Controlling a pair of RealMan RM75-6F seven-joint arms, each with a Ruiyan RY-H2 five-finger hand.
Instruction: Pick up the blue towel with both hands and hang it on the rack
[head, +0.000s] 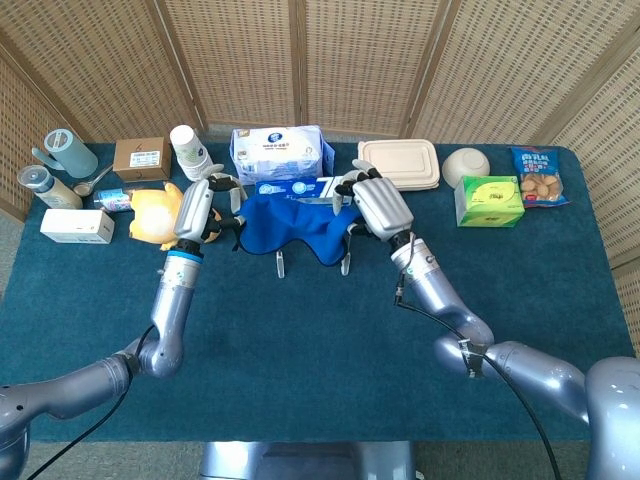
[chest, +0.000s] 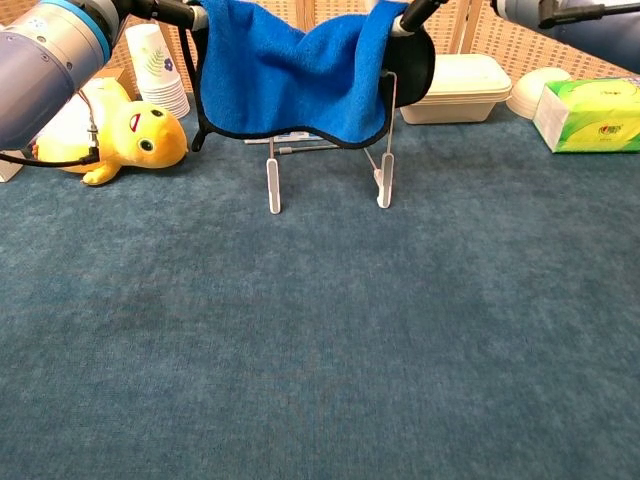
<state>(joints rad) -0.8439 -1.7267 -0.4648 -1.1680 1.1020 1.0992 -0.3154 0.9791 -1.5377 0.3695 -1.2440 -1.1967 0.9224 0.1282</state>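
Note:
The blue towel (head: 292, 222) (chest: 300, 70) with black edging is stretched between my two hands above the small metal rack (chest: 330, 165), sagging in the middle. Its lower hem hangs in front of the rack's left upright but behind the right one. My left hand (head: 197, 208) pinches the towel's left corner, fingertips (chest: 165, 10) showing at the top of the chest view. My right hand (head: 378, 205) grips the right corner, its fingers (chest: 410, 12) visible just at the chest view's top edge. The rack's feet (head: 281, 266) stand on the blue tablecloth.
A yellow plush duck (chest: 100, 125) lies left of the rack, paper cups (chest: 155, 65) behind it. Behind the rack are a tissue pack (head: 280, 150), a lidded food box (chest: 450, 85), a bowl (head: 466, 162) and a green tissue box (chest: 590, 112). Boxes and bottles (head: 60, 185) crowd the far left.

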